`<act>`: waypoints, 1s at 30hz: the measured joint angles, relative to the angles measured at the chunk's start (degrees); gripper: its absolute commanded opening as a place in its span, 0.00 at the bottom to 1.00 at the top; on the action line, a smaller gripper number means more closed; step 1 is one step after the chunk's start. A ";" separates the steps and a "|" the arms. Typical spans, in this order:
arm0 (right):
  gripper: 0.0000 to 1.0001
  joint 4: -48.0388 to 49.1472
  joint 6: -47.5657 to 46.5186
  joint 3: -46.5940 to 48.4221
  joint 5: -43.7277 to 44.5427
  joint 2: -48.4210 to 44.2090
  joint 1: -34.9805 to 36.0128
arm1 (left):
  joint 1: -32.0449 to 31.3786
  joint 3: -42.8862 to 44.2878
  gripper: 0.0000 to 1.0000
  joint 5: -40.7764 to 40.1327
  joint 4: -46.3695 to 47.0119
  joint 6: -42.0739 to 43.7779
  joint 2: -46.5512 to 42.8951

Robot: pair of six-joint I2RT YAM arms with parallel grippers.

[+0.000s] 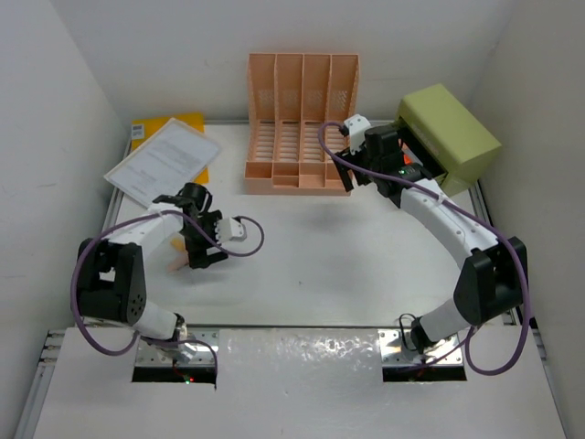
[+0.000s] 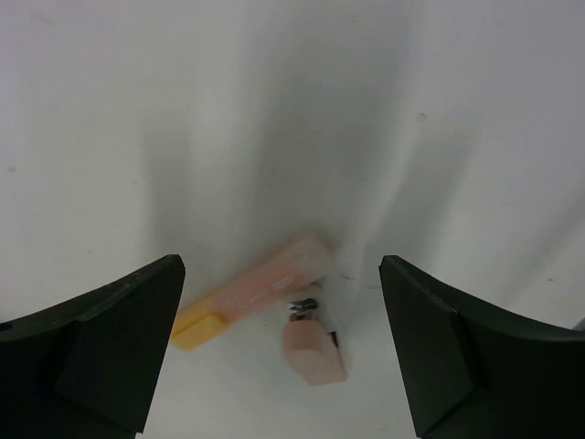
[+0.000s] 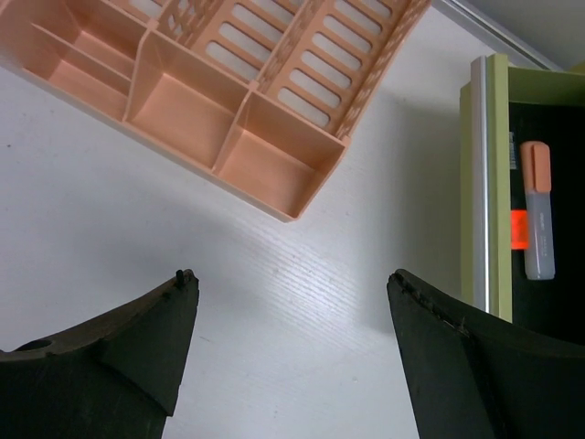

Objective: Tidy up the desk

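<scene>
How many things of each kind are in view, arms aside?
Organizers: 2, rack, drawer box
Paper goods: 2, sheet, yellow folder
Markers: 2, pink marker, orange-capped marker
Small pink piece: 1
Total: 7

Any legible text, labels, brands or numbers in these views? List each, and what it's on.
Nothing is legible.
Printed sheet: lines of print, too small to read.
White label on yellow folder: too small to read.
Highlighter in green drawer box: any print is blurred.
</scene>
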 measured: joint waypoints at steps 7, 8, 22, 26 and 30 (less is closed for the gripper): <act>0.82 0.98 0.61 0.00 -1.55 0.00 0.02 | -0.59 -4.92 0.84 -6.60 -0.92 1.03 0.33; 0.82 1.14 0.70 0.00 -1.92 0.00 0.00 | -0.57 -4.90 0.84 -6.97 -0.76 1.22 0.33; 0.82 1.16 1.53 0.00 -4.22 0.00 0.02 | -0.55 -3.21 0.72 -9.84 3.85 2.12 7.65; 0.82 1.14 1.86 0.00 -4.76 0.00 0.02 | -0.57 -2.34 0.57 -10.62 3.45 1.55 8.83; 0.82 0.72 1.97 0.00 -5.11 0.02 0.02 | -0.55 2.45 0.24 -10.49 2.91 -0.46 12.96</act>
